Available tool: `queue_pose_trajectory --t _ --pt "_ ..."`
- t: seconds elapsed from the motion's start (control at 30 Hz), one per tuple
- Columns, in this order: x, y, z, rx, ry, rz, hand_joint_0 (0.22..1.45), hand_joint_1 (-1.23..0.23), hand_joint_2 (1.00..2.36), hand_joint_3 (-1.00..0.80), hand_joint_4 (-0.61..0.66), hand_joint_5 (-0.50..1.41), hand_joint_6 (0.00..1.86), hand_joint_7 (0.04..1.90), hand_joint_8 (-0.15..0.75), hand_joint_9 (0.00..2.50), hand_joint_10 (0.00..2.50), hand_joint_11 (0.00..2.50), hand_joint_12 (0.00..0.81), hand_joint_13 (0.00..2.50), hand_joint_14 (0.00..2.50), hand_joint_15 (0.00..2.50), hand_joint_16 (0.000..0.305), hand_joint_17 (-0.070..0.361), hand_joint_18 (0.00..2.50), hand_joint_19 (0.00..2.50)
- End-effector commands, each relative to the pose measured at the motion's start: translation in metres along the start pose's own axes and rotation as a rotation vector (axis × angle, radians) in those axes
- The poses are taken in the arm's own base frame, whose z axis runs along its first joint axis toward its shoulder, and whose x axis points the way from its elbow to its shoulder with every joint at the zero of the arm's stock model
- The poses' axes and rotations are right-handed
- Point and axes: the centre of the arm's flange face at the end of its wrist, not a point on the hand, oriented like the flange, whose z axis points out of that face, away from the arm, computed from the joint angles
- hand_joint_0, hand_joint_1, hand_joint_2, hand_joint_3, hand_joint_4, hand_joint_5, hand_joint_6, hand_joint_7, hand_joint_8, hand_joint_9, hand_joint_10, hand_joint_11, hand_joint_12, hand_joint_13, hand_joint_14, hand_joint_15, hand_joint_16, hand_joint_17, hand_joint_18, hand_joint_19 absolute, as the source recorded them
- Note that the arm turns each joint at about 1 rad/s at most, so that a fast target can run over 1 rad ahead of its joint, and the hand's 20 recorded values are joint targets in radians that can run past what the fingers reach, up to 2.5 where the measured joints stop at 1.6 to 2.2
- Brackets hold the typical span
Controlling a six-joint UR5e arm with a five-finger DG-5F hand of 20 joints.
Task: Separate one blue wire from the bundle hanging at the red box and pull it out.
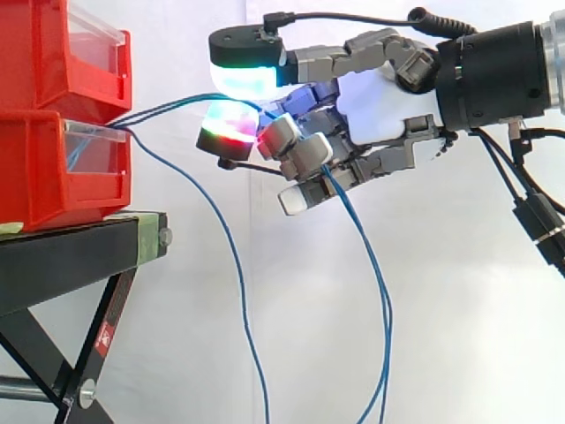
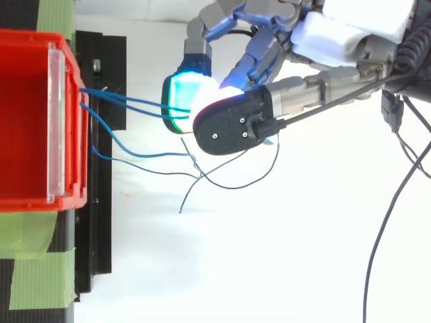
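Side view, hand (image 1: 380,106) curled on blue wires (image 1: 177,104) (taut, near level) running rightward from red box (image 1: 53,168).

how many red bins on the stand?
2, stacked on the black stand: upper bin, and lower bin beneath it, with the blue wires coming out at its top edge. Others behind may be hidden.

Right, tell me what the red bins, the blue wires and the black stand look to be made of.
The red bins: likely moulded plastic, smooth and slightly glossy, with clear plastic-looking front panels. The blue wires: thin, flexible, probably plastic-insulated; they sag in soft curves. The black stand: seemingly painted metal, matte, with flat crossed struts and bolts.
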Motion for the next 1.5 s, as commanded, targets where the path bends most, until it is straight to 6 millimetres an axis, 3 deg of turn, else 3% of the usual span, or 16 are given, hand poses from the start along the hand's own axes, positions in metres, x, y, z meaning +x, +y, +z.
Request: queue_pose_trajectory --t 0.0,0.4,0.47,0.63,0.87,0.93,1.23,1.47 --pt "0.0010 0.0009 -0.0004 -0.002 0.002 0.000 0.58 -0.55 1.01 -0.15 0.22 -0.19 0.92 1.01 0.426 1.24 0.01 1.35 0.478 1.40 0.01 1.34 0.071 0.160 0.92 0.69" --pt "0.0012 0.0001 -0.0001 0.000 0.002 0.000 0.59 -0.60 1.01 -0.17 0.22 -0.19 0.90 1.00 0.409 1.23 0.01 1.34 0.473 1.38 0.02 1.32 0.069 0.155 0.91 0.69" --pt "0.0012 0.0001 -0.0001 0.000 0.002 0.000 0.55 -0.60 1.01 -0.29 0.20 -0.20 0.89 1.05 0.366 1.19 0.02 1.37 0.417 1.33 0.02 1.35 0.061 0.137 0.83 0.73" --pt "0.0012 0.0001 -0.0001 0.000 0.002 0.000 0.49 -0.63 1.00 -0.50 0.22 -0.20 0.90 1.01 0.384 1.15 0.01 1.35 0.446 1.34 0.02 1.33 0.066 0.148 0.87 0.71" --pt "0.0022 0.0004 -0.0001 -0.002 0.003 0.000 0.50 -0.76 1.00 -0.50 0.22 -0.22 0.90 0.99 0.379 1.12 0.01 1.36 0.440 1.30 0.02 1.31 0.065 0.146 0.86 0.70" --pt "0.0012 0.0002 0.0000 -0.002 0.002 0.000 0.55 -0.80 1.00 -0.50 0.21 -0.22 0.90 1.00 0.358 1.08 0.02 1.36 0.416 1.28 0.02 1.32 0.061 0.138 0.83 0.69" --pt "0.0022 0.0004 -0.0001 -0.002 0.003 0.000 0.64 -0.82 1.02 -0.32 0.19 -0.22 0.91 0.99 0.344 1.08 0.02 1.36 0.404 1.27 0.02 1.31 0.058 0.130 0.82 0.69" --pt "0.0022 0.0004 -0.0001 -0.002 0.003 0.000 0.65 -0.92 1.01 -0.34 0.20 -0.24 0.91 0.99 0.333 0.99 0.02 1.37 0.409 1.20 0.02 1.29 0.058 0.131 0.78 0.66"
